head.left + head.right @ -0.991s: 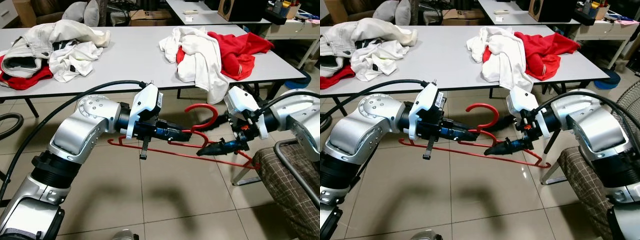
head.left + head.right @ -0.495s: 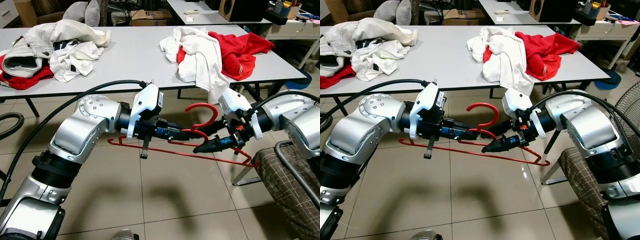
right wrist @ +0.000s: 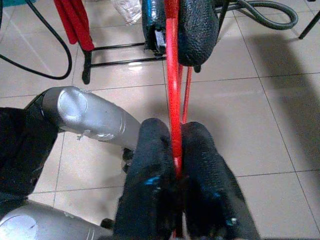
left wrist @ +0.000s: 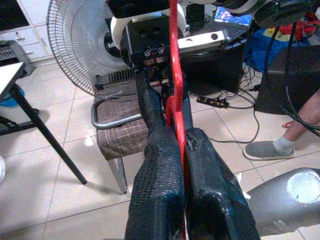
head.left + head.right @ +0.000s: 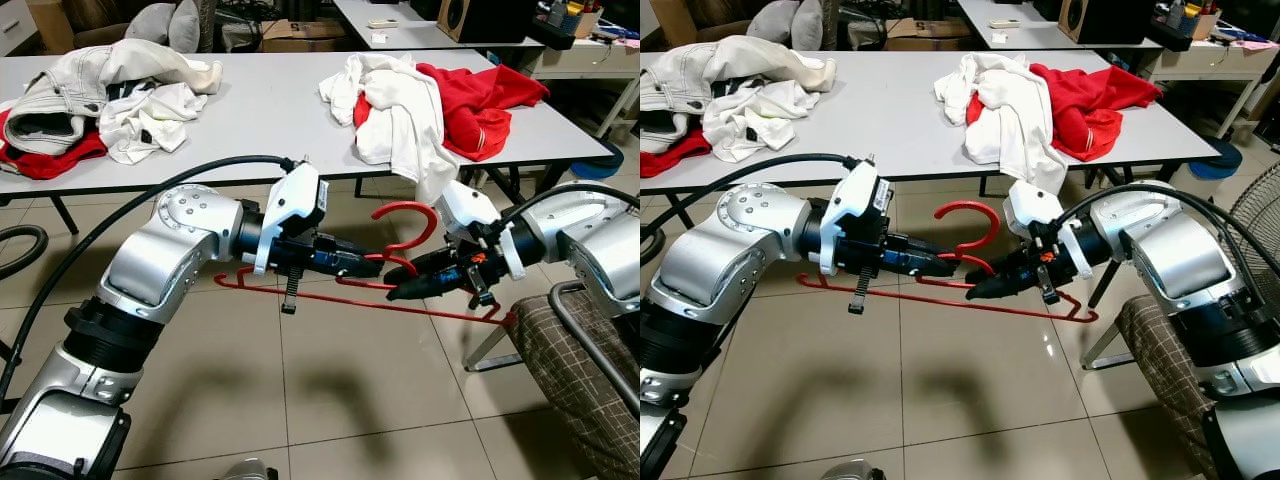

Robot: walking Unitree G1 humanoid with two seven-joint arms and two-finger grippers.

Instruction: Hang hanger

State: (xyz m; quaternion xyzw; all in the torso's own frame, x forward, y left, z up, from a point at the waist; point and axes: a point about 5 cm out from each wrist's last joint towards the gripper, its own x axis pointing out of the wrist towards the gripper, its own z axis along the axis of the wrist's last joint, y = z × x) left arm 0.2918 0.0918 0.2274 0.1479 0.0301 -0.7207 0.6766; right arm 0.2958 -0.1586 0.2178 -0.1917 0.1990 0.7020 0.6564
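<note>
Red hanger [image 5: 400,290] held in the air over the tiled floor [image 5: 330,390], in front of the grey table [image 5: 270,110], its hook [image 5: 408,222] turned upward toward the table edge and its long lower bar running slightly downward to the robot's right; left gripper [image 5: 372,266] clenched on the hanger just below the hook, the red wire pinched between both black fingers [image 4: 157,190] as seen in the left wrist view; right gripper [image 5: 398,290] likewise clamped on the hanger, just beside the left gripper and pointing toward it, the wire pressed between its two fingers [image 3: 150,165] in the right wrist view; both fingertips nearly meeting at the hanger's neck. On the table, a heap of white and red clothes [image 5: 430,100] directly behind the hook, one white garment drooping over the table edge; a second heap of pale and red garments [image 5: 95,95] at the table's far left end. Checked chair [image 5: 585,370] below the hanger's right end; a standing fan [image 4: 85,45] behind that chair in the left wrist view.
</note>
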